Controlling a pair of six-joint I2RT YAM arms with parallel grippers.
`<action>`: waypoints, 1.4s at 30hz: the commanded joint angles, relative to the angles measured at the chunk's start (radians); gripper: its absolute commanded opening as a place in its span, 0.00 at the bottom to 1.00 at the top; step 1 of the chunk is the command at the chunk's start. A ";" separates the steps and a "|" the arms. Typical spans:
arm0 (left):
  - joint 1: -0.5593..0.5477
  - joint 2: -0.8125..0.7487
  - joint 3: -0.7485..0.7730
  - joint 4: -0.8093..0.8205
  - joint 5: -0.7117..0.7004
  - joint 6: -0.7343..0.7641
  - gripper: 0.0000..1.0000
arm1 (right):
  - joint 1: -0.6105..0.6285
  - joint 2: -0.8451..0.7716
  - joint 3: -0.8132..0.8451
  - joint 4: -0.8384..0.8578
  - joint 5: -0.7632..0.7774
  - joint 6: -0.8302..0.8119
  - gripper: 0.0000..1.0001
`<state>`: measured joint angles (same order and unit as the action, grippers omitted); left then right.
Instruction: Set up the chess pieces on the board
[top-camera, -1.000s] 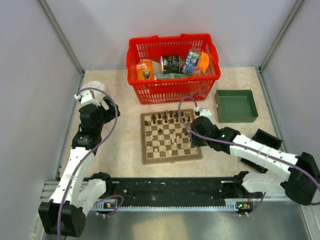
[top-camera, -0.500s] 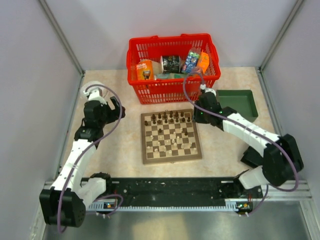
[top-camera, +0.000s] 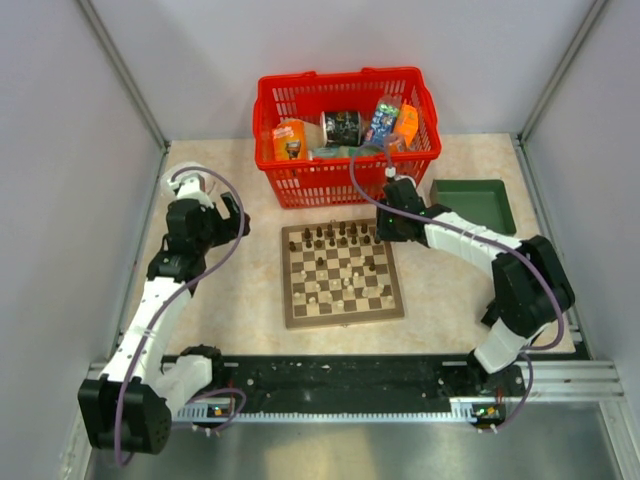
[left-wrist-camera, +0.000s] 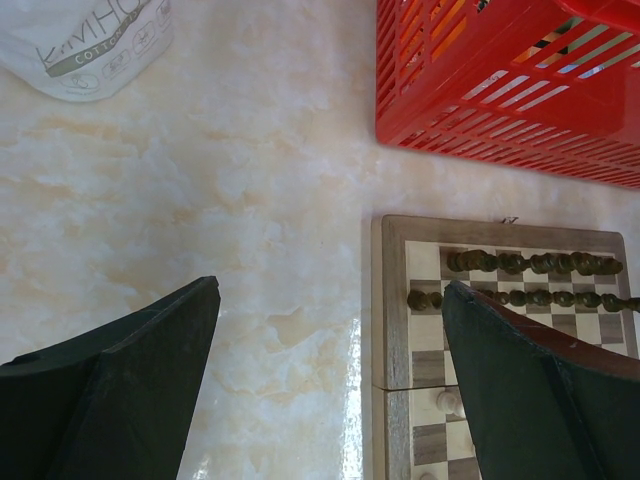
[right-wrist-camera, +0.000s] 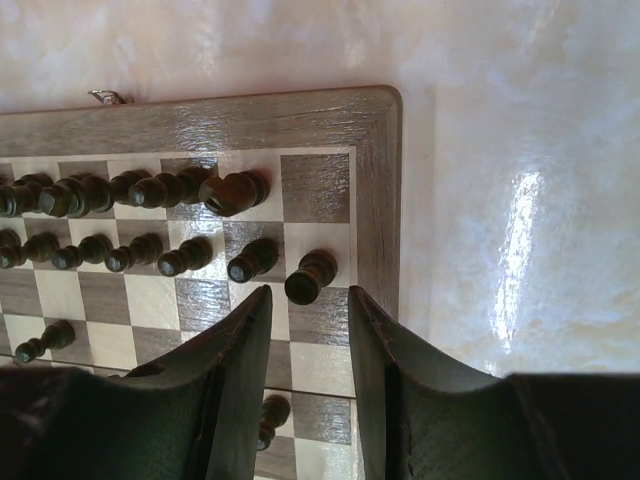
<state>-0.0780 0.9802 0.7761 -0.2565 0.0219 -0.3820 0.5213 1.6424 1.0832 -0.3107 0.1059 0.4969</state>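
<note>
Board: We found the small square wooden chessboard, light and dark checks inside a plain tan border, lying flat in the middle of the pale marbled bench.
Dark pieces: The dark brown pieces stood crowded in the two rows along the board's far edge; from the right wrist view we saw them shoulder to shoulder, some leaning.
Pale pieces: Many pale tan pieces stood scattered on the nearer half of the board, apart from each other.
Right pincer: We saw the right pincer over the board's far right corner, its fingers set narrow and holding nothing; one dark piece stood just ahead of the tips.
Left pincer: The left pincer hung above bare bench to the left of the board, spread wide with nothing in it.
Basket: A red plastic slatted basket of packaged goods sat just beyond the board's far edge.
Tray: A square dark green tray lay to the right of the basket, near the right arm.
Bag: In the left wrist view we noticed a white printed bag on the bench, well apart from the board.
</note>
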 joint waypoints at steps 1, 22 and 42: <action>0.001 0.000 0.038 0.025 0.003 0.018 0.98 | -0.006 0.017 0.040 0.050 -0.018 -0.012 0.37; 0.003 0.020 0.032 0.036 -0.005 0.017 0.98 | -0.009 0.056 0.073 0.090 0.028 -0.024 0.20; 0.001 0.026 0.031 0.034 -0.011 0.026 0.99 | -0.007 0.138 0.130 0.099 0.028 -0.031 0.19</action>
<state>-0.0780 1.0042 0.7761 -0.2562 0.0174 -0.3668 0.5217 1.7458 1.1610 -0.2317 0.1585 0.4786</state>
